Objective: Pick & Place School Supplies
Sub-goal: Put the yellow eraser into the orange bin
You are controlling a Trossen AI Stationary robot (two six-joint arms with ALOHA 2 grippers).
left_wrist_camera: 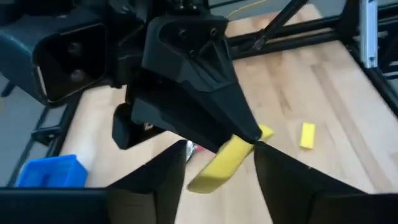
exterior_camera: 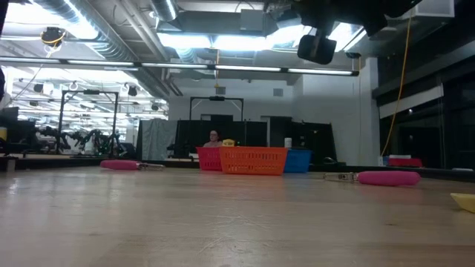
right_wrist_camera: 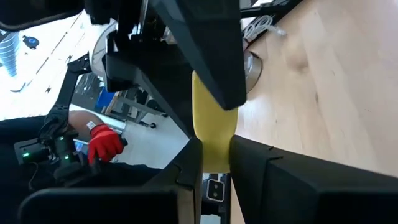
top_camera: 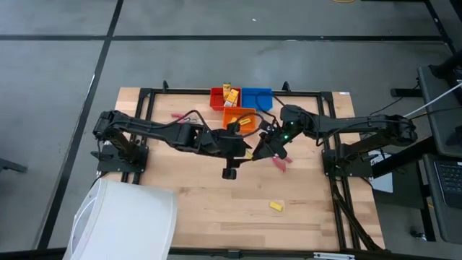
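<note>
Above the table's middle, my right gripper [top_camera: 260, 150] [right_wrist_camera: 214, 149] is shut on a flat yellow bar [left_wrist_camera: 224, 163]. My left gripper [top_camera: 244, 148] [left_wrist_camera: 221, 155] faces it, open, with one finger on either side of the bar's free end. Two pink-handled scissors lie flat on the table, one [top_camera: 280, 165] beside the grippers and one [top_camera: 179, 115] at the far left. A small yellow block [top_camera: 276, 206] lies toward the near edge. An orange-yellow packet [top_camera: 231, 92] stands in the red bin [top_camera: 216, 97]. My right gripper pinches one end of the yellow bar [right_wrist_camera: 214, 134] between its two fingers, and the fingers lie along the bar. The bar is lifted clear of the table, its free end [left_wrist_camera: 202, 182] sticking out between my left gripper's fingers. I cannot tell whether my left gripper touches the bar.
The red bin, a blue bin [top_camera: 258, 97] and an orange bin [top_camera: 238, 119] stand together at the table's far middle. A white rounded object [top_camera: 123, 220] overhangs the near left corner. A black frame [top_camera: 144, 94] runs round the table's edges.
</note>
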